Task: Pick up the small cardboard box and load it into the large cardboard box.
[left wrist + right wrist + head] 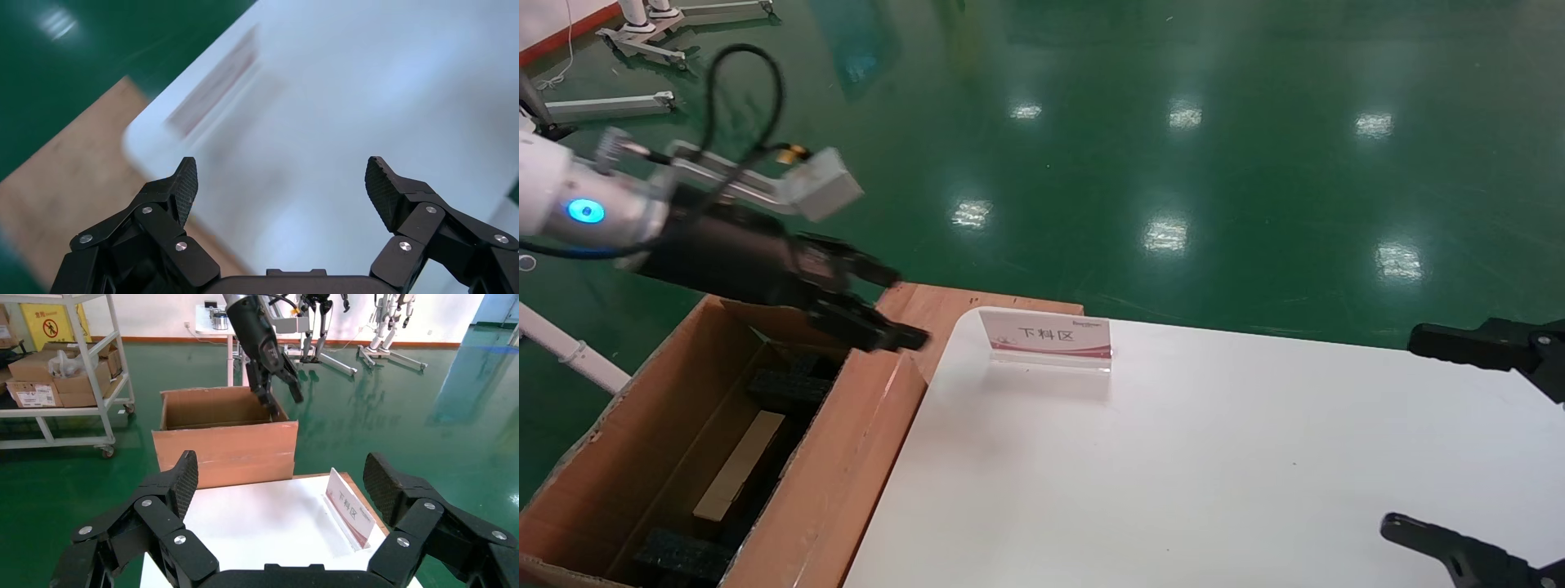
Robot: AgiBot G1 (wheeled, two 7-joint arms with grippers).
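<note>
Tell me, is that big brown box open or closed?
Open. The large cardboard box is open at the top, showing black foam blocks inside. The left hand hangs open above its edge.

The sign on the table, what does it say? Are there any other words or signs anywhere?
"下料区": on the white sign standing on the table.
Small print at the sign's top edge: too small to read.
Yellow poster with a red prohibition symbol, by the far wall: its words are too small to read.
Label on a shelf box: too small to read.
</note>
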